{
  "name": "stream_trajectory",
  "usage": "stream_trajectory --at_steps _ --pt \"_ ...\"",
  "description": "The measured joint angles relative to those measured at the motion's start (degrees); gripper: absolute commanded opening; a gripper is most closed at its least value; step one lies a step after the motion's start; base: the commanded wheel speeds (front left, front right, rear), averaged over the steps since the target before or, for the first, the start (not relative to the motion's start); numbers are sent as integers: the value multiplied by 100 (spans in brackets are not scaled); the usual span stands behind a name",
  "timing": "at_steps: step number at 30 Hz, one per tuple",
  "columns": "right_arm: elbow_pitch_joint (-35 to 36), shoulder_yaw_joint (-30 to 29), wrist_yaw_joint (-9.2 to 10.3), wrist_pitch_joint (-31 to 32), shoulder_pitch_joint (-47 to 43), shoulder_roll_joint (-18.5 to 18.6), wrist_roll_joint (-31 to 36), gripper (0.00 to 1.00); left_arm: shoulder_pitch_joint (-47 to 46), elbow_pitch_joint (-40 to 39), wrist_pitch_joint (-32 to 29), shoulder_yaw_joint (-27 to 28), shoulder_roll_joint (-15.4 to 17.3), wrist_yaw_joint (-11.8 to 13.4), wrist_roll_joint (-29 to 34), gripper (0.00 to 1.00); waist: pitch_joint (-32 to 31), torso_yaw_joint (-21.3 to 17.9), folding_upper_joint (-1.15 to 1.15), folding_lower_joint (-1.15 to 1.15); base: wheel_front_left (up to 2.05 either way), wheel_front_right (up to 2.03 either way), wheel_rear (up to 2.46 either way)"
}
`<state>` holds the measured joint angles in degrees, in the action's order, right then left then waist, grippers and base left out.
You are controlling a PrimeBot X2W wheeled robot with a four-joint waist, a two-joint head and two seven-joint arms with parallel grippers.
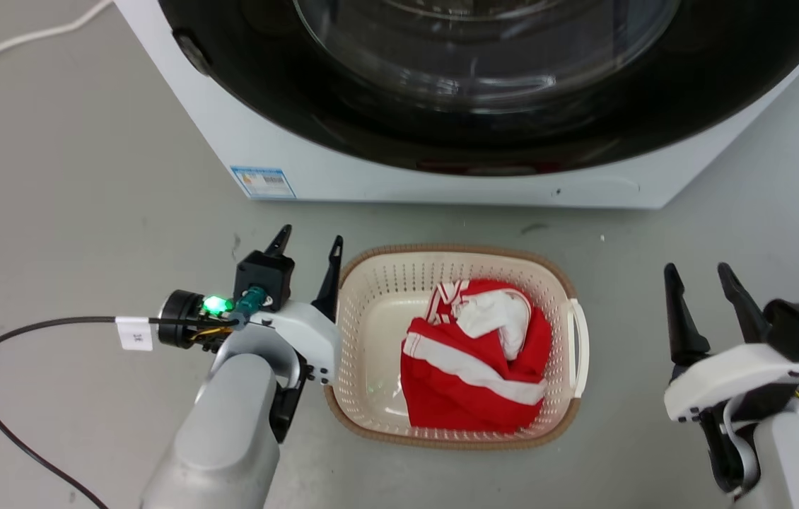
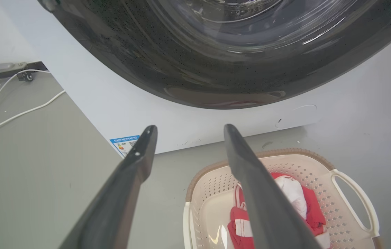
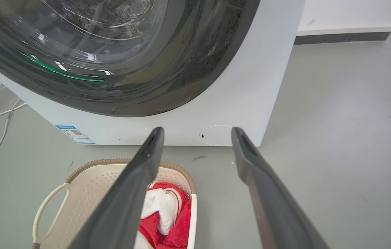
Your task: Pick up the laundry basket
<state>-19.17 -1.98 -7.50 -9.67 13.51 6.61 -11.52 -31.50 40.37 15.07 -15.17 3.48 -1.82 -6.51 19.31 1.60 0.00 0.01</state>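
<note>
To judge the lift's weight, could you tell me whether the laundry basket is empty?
Not empty: the laundry basket holds a crumpled red-and-white garment on its right side, and part of its floor is bare.

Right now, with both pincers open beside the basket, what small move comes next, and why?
Probably bring the right pincer inward toward the white handle of the laundry basket on that side: it stands open but clearly apart from it, while the left pincer, also open, is close beside the opposite rim.
</note>
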Motion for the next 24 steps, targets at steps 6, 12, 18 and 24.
stream_trajectory --at_steps 6,12,18,24 --pt "-1051 587 0 -119 789 207 -394 100 -531 942 0 108 68 -154 -125 100 654 -107 0 0 0 0 0" --pt "-1989 1305 0 -296 1498 308 -862 100 -1035 1814 -2 196 143 -283 -296 100 1241 -213 0 0 0 0 0" --pt "-2895 1900 0 -349 2136 307 -1404 100 -1472 2451 -133 179 215 -425 -421 100 1725 -336 0 0 0 0 0" --pt "-3513 2516 0 -342 2645 224 -1909 100 -1778 2885 -361 187 341 -500 -591 100 2082 -466 0 0 0 0 0"
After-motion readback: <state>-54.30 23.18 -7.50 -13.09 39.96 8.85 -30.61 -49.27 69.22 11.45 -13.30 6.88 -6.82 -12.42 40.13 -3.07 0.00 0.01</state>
